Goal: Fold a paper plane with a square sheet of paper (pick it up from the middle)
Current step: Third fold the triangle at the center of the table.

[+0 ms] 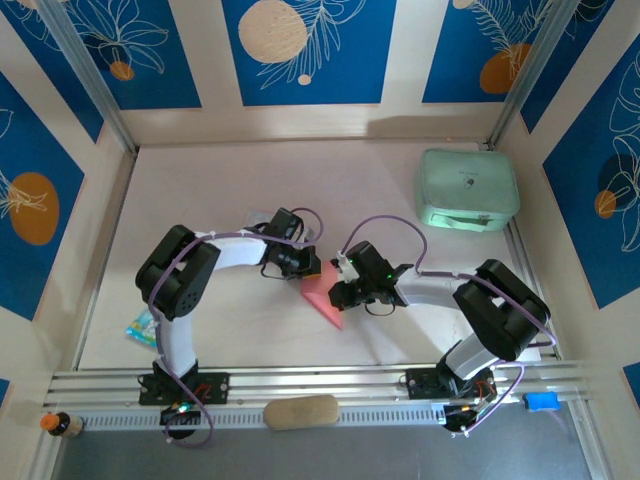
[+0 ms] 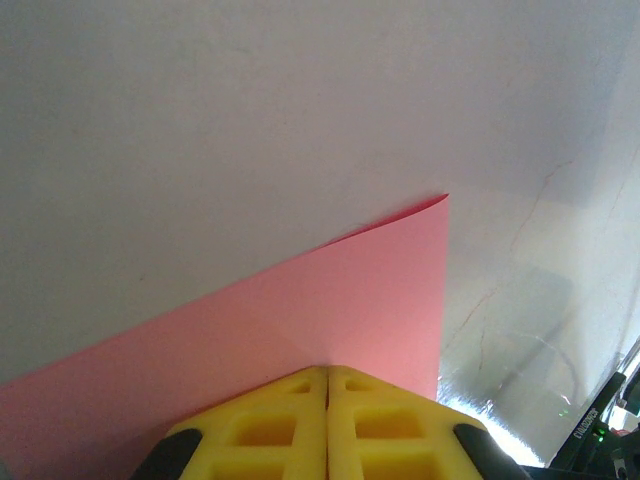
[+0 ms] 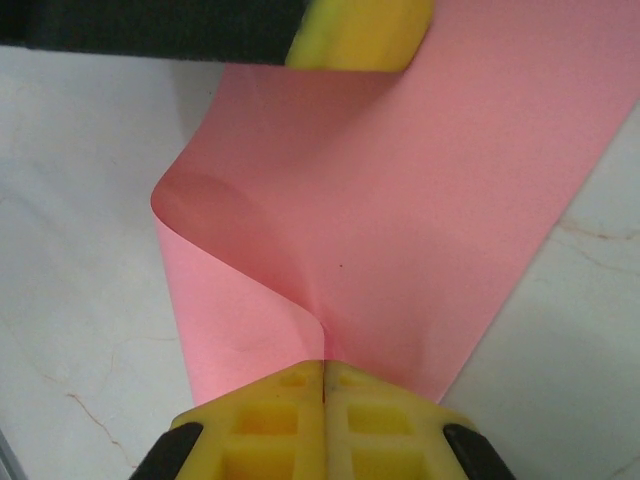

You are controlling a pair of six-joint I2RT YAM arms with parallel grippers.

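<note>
On the white table (image 1: 220, 190), near its middle, the square sheet of paper (image 3: 420, 200) is clamped by the left gripper (image 2: 327, 372) and the right gripper (image 3: 325, 368), both closed on it.

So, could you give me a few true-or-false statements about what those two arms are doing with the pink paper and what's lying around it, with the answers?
1. The left hand and the right hand are both clamped shut on the thin salmon-pink sheet of paper. True.
2. The sheet lies perfectly flat on the white table. False: it bends up into a soft curl beside the right hand.
3. The mint-green rounded case sits near the table's far right corner, apart from the paper. True.
4. The tan oblong pad lies between the two hands. False: it lies at the near edge, between the two arm bases.
</note>
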